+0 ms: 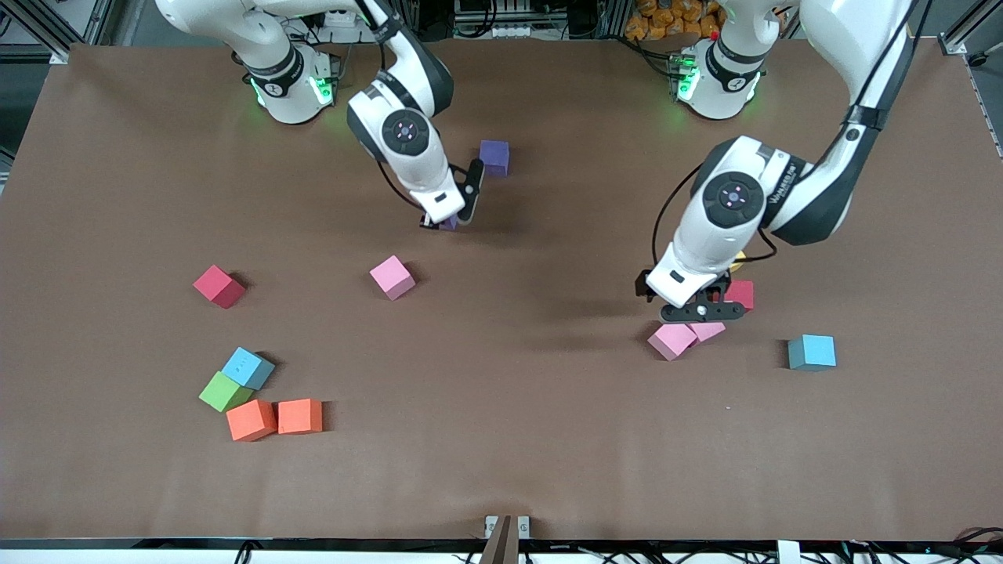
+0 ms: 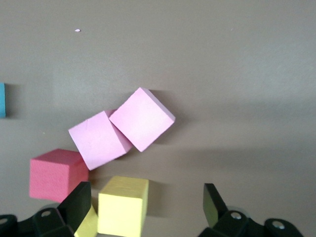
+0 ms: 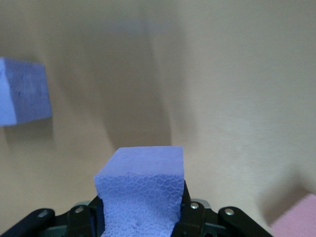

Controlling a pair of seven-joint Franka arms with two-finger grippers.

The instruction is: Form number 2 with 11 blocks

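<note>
1. I see the right gripper [image 1: 452,222] clamped on a purple block [image 3: 140,195], held above the table toward the edge where the robot bases stand.
2. The second purple block [image 1: 494,157] sits on the table just beside that gripper, closer to the bases' edge.
3. My left gripper [image 1: 703,311] hangs with fingers [image 2: 215,201] wide apart, holding nothing, over a cluster at the left arm's end of the table.
4. That cluster: two pink blocks [image 2: 141,118] [image 2: 98,139] touching, a red block [image 2: 55,174] and two yellow blocks [image 2: 123,206] close by.
5. A blue block [image 1: 812,352] lies apart from the cluster, toward the left arm's end.
6. At the right arm's end I see a red block [image 1: 219,286], and nearer the front edge a blue [image 1: 248,368], a green [image 1: 225,392] and two orange blocks [image 1: 251,420] [image 1: 300,416] bunched together.
7. A lone pink block [image 1: 392,277] lies mid-table.
8. No number 2 is formed yet.
</note>
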